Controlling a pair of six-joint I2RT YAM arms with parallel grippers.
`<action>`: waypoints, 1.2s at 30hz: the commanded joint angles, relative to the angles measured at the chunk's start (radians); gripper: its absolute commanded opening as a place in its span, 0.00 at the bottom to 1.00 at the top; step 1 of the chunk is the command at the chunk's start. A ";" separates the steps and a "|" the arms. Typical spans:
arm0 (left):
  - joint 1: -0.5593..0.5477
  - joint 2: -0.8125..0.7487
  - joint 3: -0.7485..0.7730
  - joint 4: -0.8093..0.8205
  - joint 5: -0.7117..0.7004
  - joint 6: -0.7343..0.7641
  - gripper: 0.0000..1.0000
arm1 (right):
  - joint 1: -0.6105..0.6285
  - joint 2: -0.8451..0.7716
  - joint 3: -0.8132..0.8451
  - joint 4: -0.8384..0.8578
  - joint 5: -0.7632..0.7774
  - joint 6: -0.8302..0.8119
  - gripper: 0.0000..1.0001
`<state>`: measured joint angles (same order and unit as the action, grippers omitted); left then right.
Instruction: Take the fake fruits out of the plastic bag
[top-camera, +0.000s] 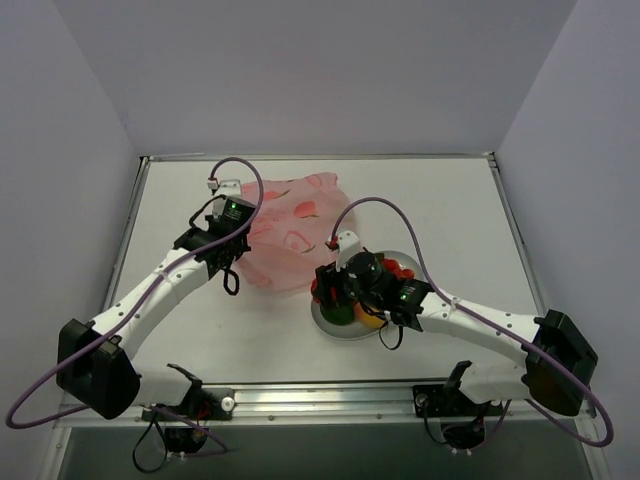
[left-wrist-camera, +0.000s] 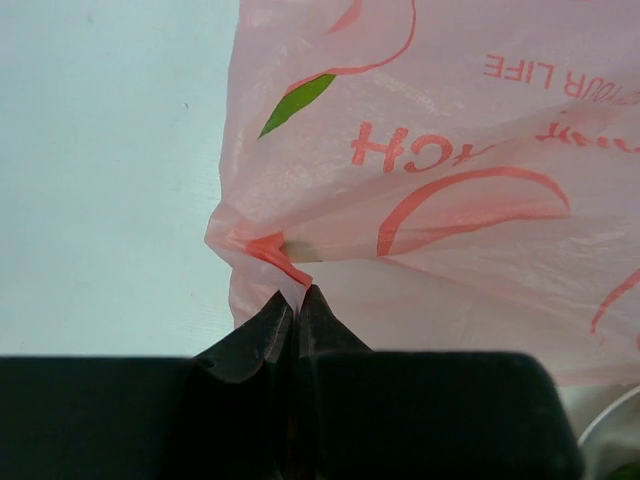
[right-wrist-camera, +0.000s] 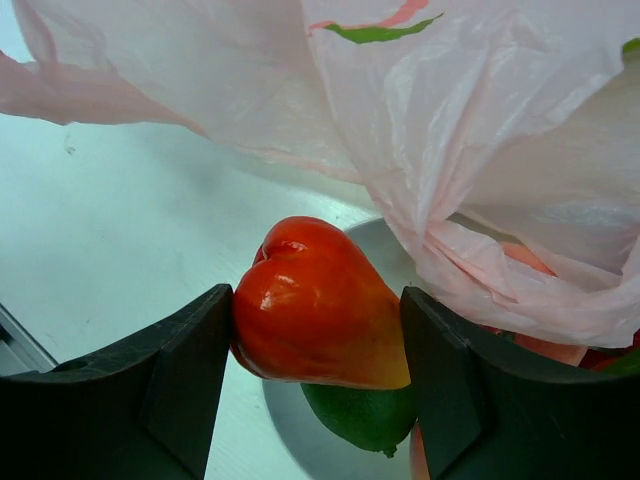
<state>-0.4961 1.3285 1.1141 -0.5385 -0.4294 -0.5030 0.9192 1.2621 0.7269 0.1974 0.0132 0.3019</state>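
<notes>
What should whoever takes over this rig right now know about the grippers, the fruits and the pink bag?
Left gripper: shut on a pinched edge of the thin translucent pink plastic bag.
Right gripper: shut on a glossy red-orange plastic fruit, over the white oval plate.
Done: a green fruit and a yellow fruit lie on the plate.
Left: set the held fruit down; the views do not show whether the bag holds more, so check.
</notes>
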 joint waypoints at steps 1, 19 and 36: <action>0.002 -0.067 0.015 -0.029 -0.097 -0.035 0.02 | 0.007 0.014 0.012 -0.012 0.042 -0.024 0.18; 0.002 -0.118 -0.011 0.021 0.015 0.009 0.02 | 0.007 0.137 0.069 0.014 0.094 -0.070 0.21; -0.071 -0.155 -0.016 0.057 0.052 0.067 0.02 | 0.018 -0.004 0.135 -0.047 0.059 -0.043 0.63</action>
<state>-0.5381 1.2205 1.0801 -0.5133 -0.3630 -0.4698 0.9260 1.3533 0.7925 0.1547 0.0643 0.2493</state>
